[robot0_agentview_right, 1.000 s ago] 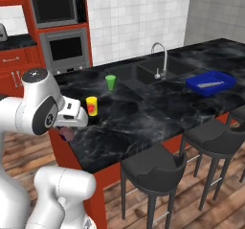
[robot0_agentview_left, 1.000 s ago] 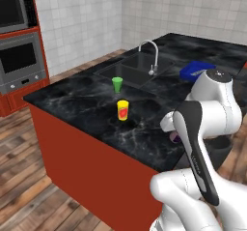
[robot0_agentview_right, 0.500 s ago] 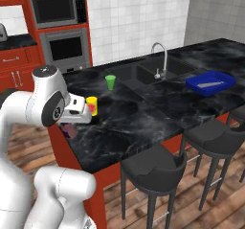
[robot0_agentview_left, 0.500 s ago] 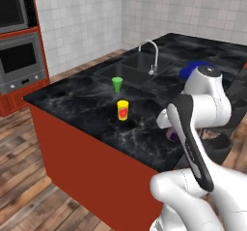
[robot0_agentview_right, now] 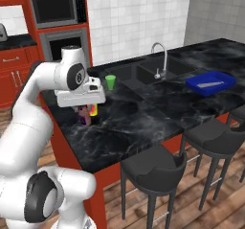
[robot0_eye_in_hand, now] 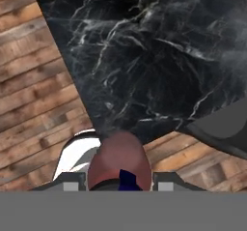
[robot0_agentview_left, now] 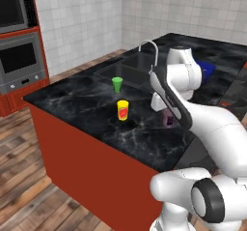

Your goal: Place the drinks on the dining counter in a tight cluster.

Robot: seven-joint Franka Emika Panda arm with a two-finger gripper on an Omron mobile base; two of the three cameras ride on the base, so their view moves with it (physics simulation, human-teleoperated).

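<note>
Gripper (robot0_agentview_right: 85, 114): closed on the purple bottle (robot0_agentview_right: 85, 115), carried upright above the counter (robot0_agentview_right: 143, 118) for setting down.
Cups: yellow cup (robot0_agentview_left: 123, 110) and green cup (robot0_agentview_left: 117, 84) stand mid-counter, apart.

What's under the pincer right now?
The purple bottle sits shut in the pincer, with the black marbled dining counter below it. The hand view's bottom edge cuts off the bottle's upper part, and its gap to the top is hidden.

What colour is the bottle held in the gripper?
Purple; the bottle shows best in the left base view, under the gripper.
</note>
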